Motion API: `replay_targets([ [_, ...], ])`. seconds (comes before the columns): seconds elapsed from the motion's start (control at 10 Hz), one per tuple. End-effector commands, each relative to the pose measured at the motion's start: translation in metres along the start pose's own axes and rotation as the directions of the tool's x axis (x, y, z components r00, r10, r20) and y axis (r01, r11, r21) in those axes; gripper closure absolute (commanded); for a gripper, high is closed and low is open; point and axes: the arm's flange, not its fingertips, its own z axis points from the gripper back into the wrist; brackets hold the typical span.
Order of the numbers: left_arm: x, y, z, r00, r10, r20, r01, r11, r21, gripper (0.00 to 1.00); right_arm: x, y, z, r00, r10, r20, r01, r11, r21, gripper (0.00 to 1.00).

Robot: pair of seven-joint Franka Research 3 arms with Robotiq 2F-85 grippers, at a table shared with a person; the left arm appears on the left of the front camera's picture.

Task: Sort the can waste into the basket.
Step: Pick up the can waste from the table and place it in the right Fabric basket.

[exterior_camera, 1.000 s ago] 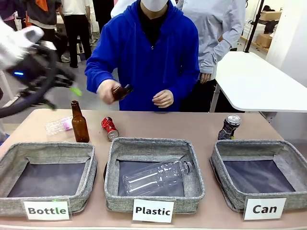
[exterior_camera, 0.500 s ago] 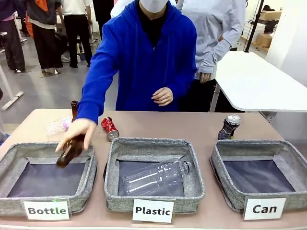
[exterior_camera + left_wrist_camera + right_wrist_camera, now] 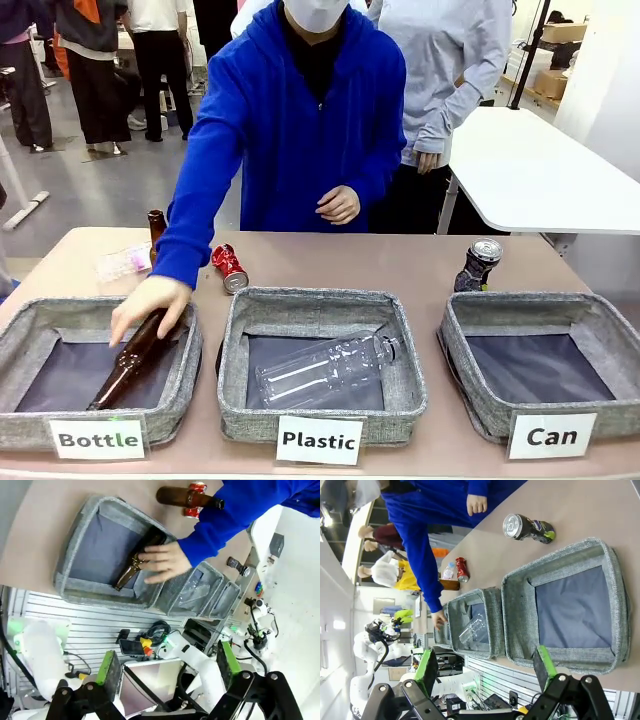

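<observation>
"Can waste [image 3: 478, 265]: where did we find it from our grippers?"

"We saw both pieces out on the table [image 3: 400, 262], neither in the basket [image 3: 590, 305] labelled Can. Ahead of the right gripper [image 3: 484, 657], that basket lay just past the fingertips. The dark can [image 3: 525, 528] stood beyond its far rim, near a corner and well apart from our pads. The red can [image 3: 462, 570] lay farther off to that gripper's side, beyond the far rim of the Plastic basket [image 3: 495, 620]."

"How did we hold the right gripper's jaws?"

"We held them spread wide, empty and touching nothing."

"And the left gripper [image 3: 167, 657]?"

"We kept it the same way, with its green pads far apart and gripping nothing, up above the table. Ahead of it we looked down on the Bottle basket [image 3: 67, 555], where a person's hand [image 3: 162, 562] rested on a brown bottle [image 3: 129, 573] lying inside. Beyond that basket we saw the red can close by a second brown bottle [image 3: 187, 497], both well away from our fingers."
</observation>
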Motion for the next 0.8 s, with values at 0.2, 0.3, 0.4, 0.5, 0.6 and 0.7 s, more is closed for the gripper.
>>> replay_targets([
  [0.2,-0.014,-0.071,-0.044,0.993,0.069,0.095,-0.080,0.990,0.114,0.00,0.002,0.000,0.000,1.000,0.025,0.015,-0.026,0.999,0.031,0.00],
  [0.3,-0.014,-0.114,-0.082,0.992,0.051,0.113,-0.074,0.977,0.201,0.00,0.002,0.000,0.000,1.000,0.025,0.015,-0.026,0.999,0.031,0.00],
  [0.4,-0.007,-0.144,-0.112,0.992,0.040,0.120,-0.075,0.948,0.309,0.00,0.002,0.000,0.000,1.000,0.025,0.015,-0.026,0.999,0.031,0.00],
  [0.5,0.001,-0.177,-0.151,0.994,0.019,0.107,-0.063,0.908,0.414,0.00,0.002,0.000,0.000,1.000,0.025,0.015,-0.026,0.999,0.031,0.00],
  [0.6,0.006,-0.197,-0.185,0.995,-0.018,0.097,-0.031,0.875,0.484,0.00,0.002,0.000,0.000,1.000,0.025,0.015,-0.026,0.999,0.031,0.00],
  [0.7,0.011,-0.219,-0.224,0.995,-0.084,0.053,0.043,0.841,0.539,0.00,0.002,0.000,0.000,1.000,0.025,0.015,-0.026,0.999,0.031,0.00],
])
